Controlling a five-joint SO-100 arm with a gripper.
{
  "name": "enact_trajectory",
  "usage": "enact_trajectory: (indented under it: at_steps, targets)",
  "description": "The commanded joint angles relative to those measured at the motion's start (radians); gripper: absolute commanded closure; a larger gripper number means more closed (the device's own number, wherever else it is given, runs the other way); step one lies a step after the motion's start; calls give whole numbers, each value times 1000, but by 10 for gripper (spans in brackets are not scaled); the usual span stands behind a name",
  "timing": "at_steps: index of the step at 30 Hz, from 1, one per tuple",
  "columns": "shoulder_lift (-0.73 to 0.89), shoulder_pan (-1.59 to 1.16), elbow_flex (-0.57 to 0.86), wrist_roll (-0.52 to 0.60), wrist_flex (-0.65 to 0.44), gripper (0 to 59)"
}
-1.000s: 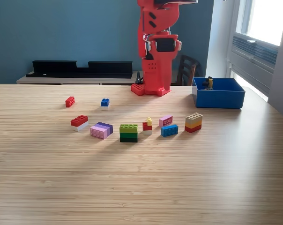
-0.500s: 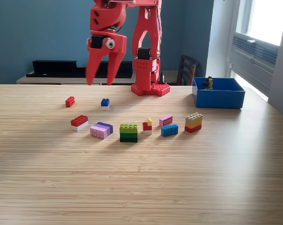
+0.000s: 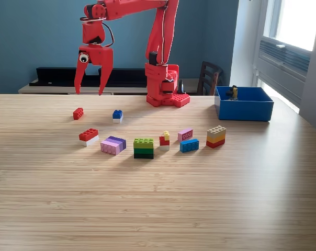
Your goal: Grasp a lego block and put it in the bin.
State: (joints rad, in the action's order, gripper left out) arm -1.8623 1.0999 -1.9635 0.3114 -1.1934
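Small red block (image 3: 78, 113) lay on the bench (image 3: 158, 204) toward the exterior view's left, with a blue-and-white block (image 3: 117, 114) just to its right in that view. Nearer the camera, a loose row: red-on-white block (image 3: 88, 136), purple-pink block (image 3: 113, 145), green stack (image 3: 143, 148), small red-yellow piece (image 3: 165, 140), pink block (image 3: 185, 134), blue block (image 3: 189, 145), tan-orange-red stack (image 3: 216, 136). Bin (image 3: 244, 103) sat far to the exterior view's right, well apart from the red block, with a small dark-and-yellow item (image 3: 232, 92) already inside.

Jaws (image 3: 88, 92) hung apart, empty, tips down, well above the bench and roughly over the gap between the two far blocks.

Risks, as judged:
- Descent between the two blocks could catch neither, or nudge one aside.
- Small block gives little purchase; an off-centre pinch could squirt it out.
- Long carry across to the bin; a weak hold may drop it short.
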Motion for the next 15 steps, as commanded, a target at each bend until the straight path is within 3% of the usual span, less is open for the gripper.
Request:
enact_trajectory:
  at_steps: [1, 6, 15]
  targets:
    - [-54, 32, 8, 5, 29, 348]
    - [-49, 44, 46, 12, 37, 351]
    - [-35, 38, 48, 41, 149, 346]
